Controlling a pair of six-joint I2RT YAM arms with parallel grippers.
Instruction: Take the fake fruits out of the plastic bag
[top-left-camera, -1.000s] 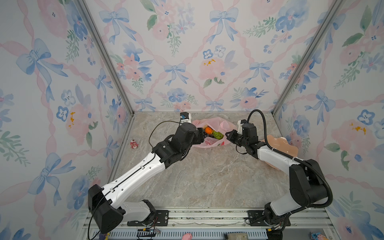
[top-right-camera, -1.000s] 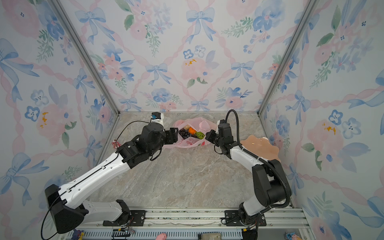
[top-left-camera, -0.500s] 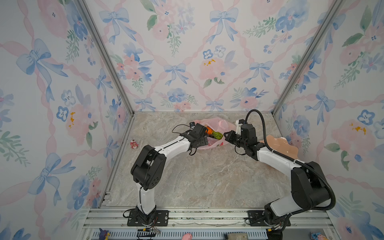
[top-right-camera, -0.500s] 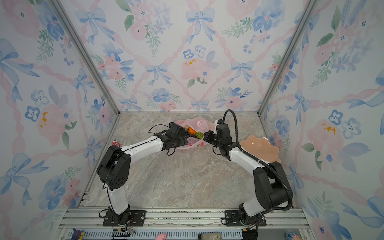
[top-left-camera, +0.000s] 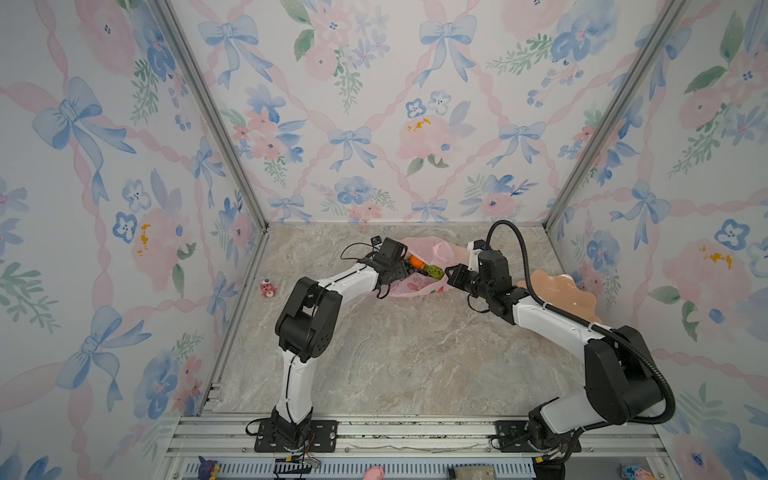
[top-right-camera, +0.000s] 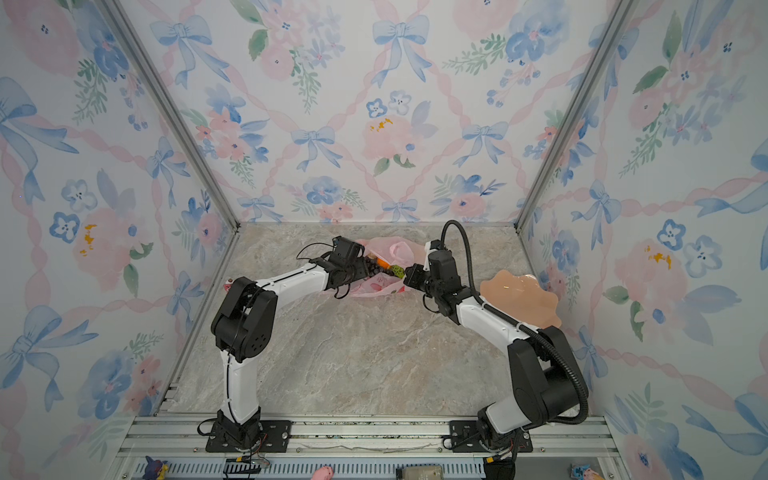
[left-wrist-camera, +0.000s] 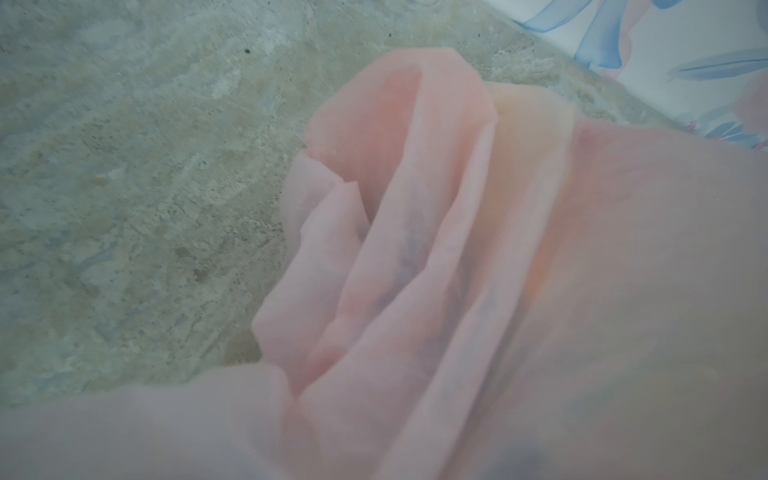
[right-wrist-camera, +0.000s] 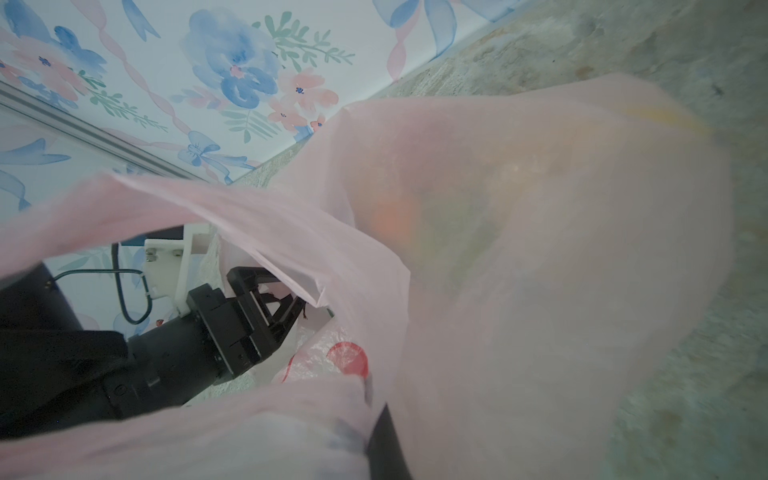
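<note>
Tugging fruit (top-left-camera: 415, 262) with the left gripper (top-left-camera: 401, 268), jaw state untellable, could rip the bag (top-left-camera: 415, 287) from the right gripper (top-left-camera: 451, 273) clamping its rim.

**Lost behind pink film**

Cannot read the jaws of the left gripper (right-wrist-camera: 286, 305) in the right wrist view: tips tucked behind a fold of the plastic bag (right-wrist-camera: 540, 249). Seen there only as blurs through the film: orange fruit (right-wrist-camera: 395, 220), green fruit (right-wrist-camera: 457, 241). Clear in the left wrist view: bag folds, with table top and wallpaper beyond. Buried in the bag's rim in both top views: right gripper (top-left-camera: 449, 272). Too small to make out: figurine (top-left-camera: 267, 289). Half covered by the right arm (top-left-camera: 540, 316): plate (top-left-camera: 557, 291).
</note>
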